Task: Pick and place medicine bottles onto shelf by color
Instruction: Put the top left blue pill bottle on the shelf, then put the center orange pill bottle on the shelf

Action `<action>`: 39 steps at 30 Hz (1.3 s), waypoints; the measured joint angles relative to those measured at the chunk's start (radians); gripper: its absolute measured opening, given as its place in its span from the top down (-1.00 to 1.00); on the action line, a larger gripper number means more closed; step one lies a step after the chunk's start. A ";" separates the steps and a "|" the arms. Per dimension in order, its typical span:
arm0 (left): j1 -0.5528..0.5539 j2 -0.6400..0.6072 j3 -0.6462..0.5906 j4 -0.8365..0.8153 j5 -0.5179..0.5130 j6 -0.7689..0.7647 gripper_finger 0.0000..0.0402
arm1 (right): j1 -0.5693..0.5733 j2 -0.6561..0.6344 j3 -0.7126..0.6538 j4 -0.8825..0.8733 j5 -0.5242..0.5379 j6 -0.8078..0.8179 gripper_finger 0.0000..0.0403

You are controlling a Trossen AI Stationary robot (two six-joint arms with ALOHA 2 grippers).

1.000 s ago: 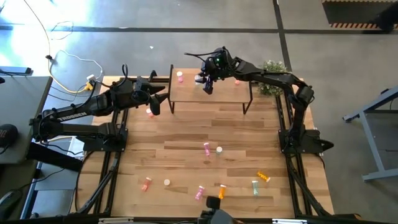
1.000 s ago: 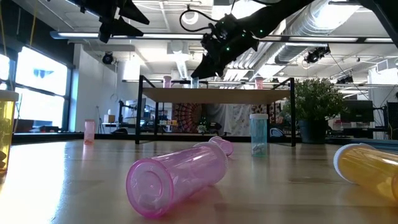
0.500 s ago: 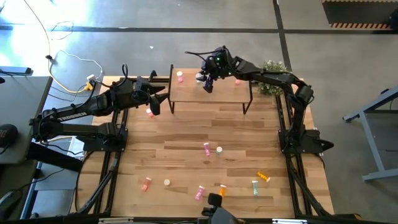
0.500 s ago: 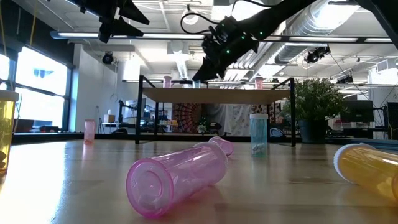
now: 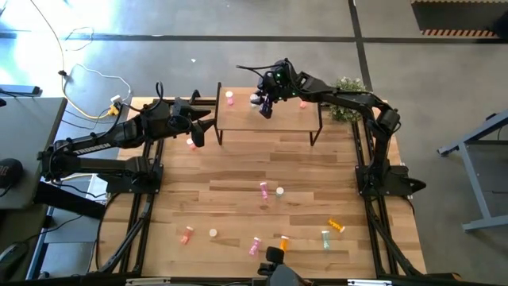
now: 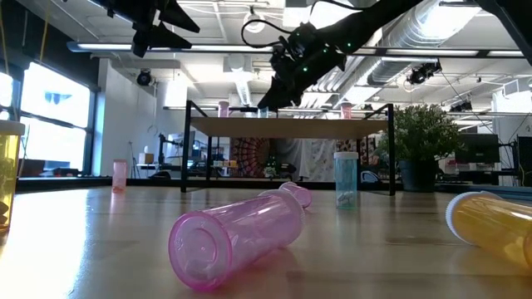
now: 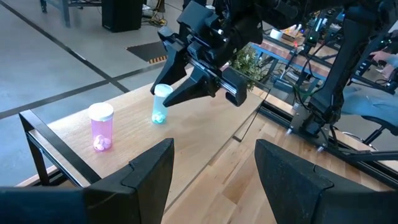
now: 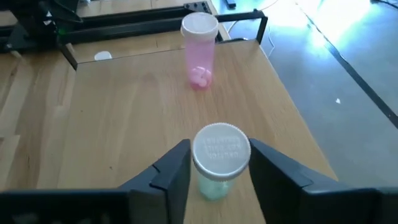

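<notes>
Robotics lab, exposed ceiling ducts [image 6: 432, 33] (industrial), concrete floor [image 5: 238, 24]

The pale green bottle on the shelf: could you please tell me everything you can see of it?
The pale green bottle is a small translucent cylinder with a whitish embossed cap, something pale inside at its bottom. It stands upright on the light-wood shelf, between the open fingers of the right gripper; contact with them cannot be told. A pink bottle stands apart from it on the same board.
</notes>
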 joint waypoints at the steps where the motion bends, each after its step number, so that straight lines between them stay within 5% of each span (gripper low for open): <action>1: 0.000 0.000 0.000 0.000 0.000 0.000 -0.07 | 0.000 0.000 0.000 0.002 0.005 0.000 0.19; 14: 0.000 0.000 0.000 0.000 0.001 0.001 -0.07 | -0.006 0.001 0.181 -0.126 0.039 0.063 -0.15; 28: -0.001 0.000 0.000 -0.009 0.144 0.036 -0.07 | 0.063 -0.004 0.717 -0.891 0.013 0.203 -0.16; 33: -0.001 0.000 0.000 -0.009 0.140 0.057 -0.07 | 0.183 -0.047 0.673 -1.005 0.029 0.267 -0.16; 39: -0.001 0.000 0.000 -0.048 0.139 0.114 -0.07 | 0.356 -0.171 0.407 -0.960 0.146 0.431 -0.16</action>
